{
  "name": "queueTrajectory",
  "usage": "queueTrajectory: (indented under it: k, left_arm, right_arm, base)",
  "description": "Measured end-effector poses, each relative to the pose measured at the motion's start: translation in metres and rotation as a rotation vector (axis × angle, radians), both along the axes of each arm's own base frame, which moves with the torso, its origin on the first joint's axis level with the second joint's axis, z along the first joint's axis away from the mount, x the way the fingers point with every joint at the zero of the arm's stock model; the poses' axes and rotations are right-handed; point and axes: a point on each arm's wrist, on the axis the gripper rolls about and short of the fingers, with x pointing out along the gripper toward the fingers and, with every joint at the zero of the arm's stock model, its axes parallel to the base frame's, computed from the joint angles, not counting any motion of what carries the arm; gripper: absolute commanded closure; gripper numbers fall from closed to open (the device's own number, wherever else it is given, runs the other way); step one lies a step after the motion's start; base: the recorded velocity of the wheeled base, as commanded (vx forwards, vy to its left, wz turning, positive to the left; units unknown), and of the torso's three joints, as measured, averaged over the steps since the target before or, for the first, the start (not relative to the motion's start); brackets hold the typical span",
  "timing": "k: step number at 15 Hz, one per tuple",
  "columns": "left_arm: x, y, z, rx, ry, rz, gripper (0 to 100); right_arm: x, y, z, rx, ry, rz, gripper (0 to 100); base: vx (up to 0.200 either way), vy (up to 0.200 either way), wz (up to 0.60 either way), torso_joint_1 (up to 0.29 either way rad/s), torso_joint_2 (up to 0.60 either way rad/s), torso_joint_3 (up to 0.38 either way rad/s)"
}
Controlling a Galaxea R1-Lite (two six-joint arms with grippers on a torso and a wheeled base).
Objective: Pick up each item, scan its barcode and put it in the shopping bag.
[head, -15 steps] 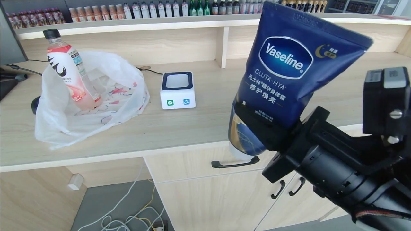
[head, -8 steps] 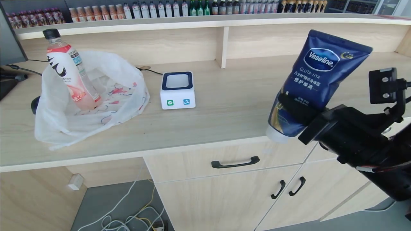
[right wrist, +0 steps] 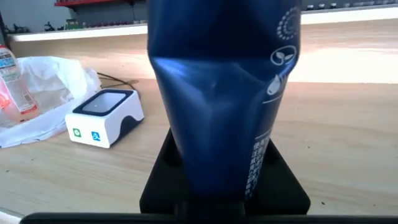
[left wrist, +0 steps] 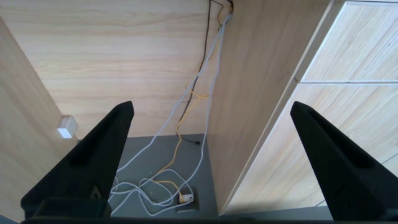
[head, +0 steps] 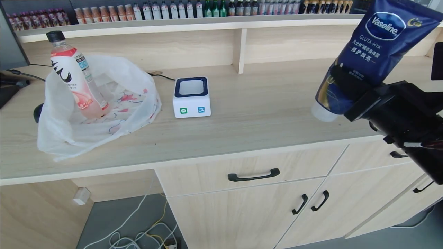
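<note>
The table (head: 249, 114) is pale wood-grain laminate, flat and matte, a sliding surface with no lip at its front edge.

At 9 o'clock in the head view sits the shopping bag (head: 135, 100), thin translucent plastic with a printed pattern. It is slumped, with its mouth gaping, so it looks likely to crumple or shift under a nudge rather than hold its shape.

At 2 o'clock, raised above the table's right end, is the tube (head: 377, 48). It is glossy dark-blue soft plastic, with a flat crimped end up and a pale round cap down. The right claw (head: 347, 88) is clamped across its lower body just above the cap, and in the wrist view the wall dents where it is squeezed (right wrist: 217, 93). It is probably light, slick and yielding. The firmer shoulder near the cap seems the best hold, since higher up it would flex and could slip.

A clear plastic bottle (head: 74, 79) of pinkish drink with a black cap leans inside the bag, rigid and heavier-looking.

The scanner (head: 191, 97), a small white box with a dark-framed glass top, stands just right of the bag.

The left claw (left wrist: 211, 112) hangs with its jaws wide apart, holding nothing, below the table beside the cabinets.
</note>
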Motion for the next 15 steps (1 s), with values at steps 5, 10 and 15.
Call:
queueTrajectory:
  k: [5, 10, 15]
  left_arm:
    - [0.0, 0.0, 0.0, -0.004, 0.002, 0.001, 0]
    - [0.0, 0.0, 0.0, -0.003, 0.001, 0.001, 0]
    - [0.0, 0.0, 0.0, -0.005, 0.002, 0.001, 0]
  right_arm:
    - [0.005, 0.0, 0.017, 0.032, -0.092, -0.014, 100]
    - [0.007, -0.005, 0.017, 0.038, -0.089, -0.032, 100]
    - [0.006, -0.008, 0.016, 0.042, -0.09, -0.038, 100]
  base:
    - [0.0, 0.12, 0.0, 0.0, 0.0, 0.0]
    - [0.0, 0.2, 0.0, 0.003, 0.01, 0.003]
    - [0.0, 0.2, 0.0, 0.002, 0.0, 0.001]
